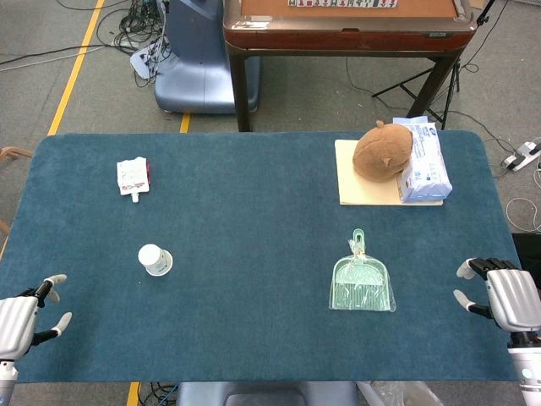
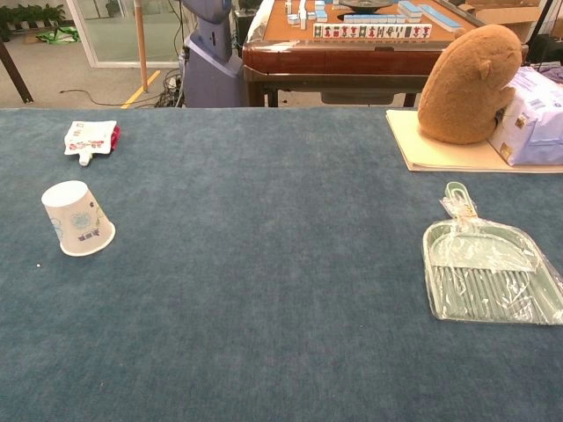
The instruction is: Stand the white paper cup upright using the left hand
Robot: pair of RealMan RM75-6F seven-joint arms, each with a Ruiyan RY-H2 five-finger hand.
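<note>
The white paper cup (image 1: 155,260) (image 2: 77,220), with a faint printed pattern, stands on the left part of the blue table. Its narrow closed base faces up and its wider rim rests on the cloth. My left hand (image 1: 23,320) hovers at the table's front-left corner, well to the left of and nearer than the cup, fingers apart and holding nothing. At the front-right edge, my right hand (image 1: 505,295) is likewise empty with fingers spread. Neither hand shows in the chest view.
A small white and red pouch (image 1: 133,177) (image 2: 91,138) lies behind the cup. A green dustpan in clear wrap (image 1: 361,280) (image 2: 486,271) lies at centre right. A brown plush toy (image 1: 383,151), a wipes pack (image 1: 422,161) and a cream board (image 1: 355,182) occupy the far right.
</note>
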